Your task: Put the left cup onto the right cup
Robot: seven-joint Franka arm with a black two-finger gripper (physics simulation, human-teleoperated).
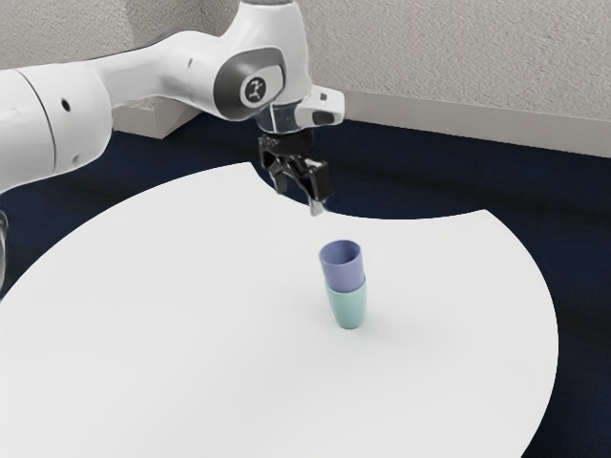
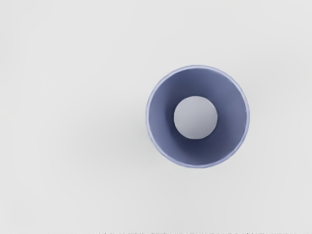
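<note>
A purple-blue cup stands upright, nested in the mouth of a teal cup on the white table. My gripper hangs above and a little behind the stack, toward the exterior view's left, well apart from it. Its fingers are open and hold nothing. From the wrist view I look straight down into the purple-blue cup, which has a pale round bottom and sits off to one side of my hand's centre; the teal cup is hidden under it.
The round white table has wide bare surface all around the stack. Its back edge is cut in a curve behind my gripper. Dark blue floor and a grey wall lie beyond.
</note>
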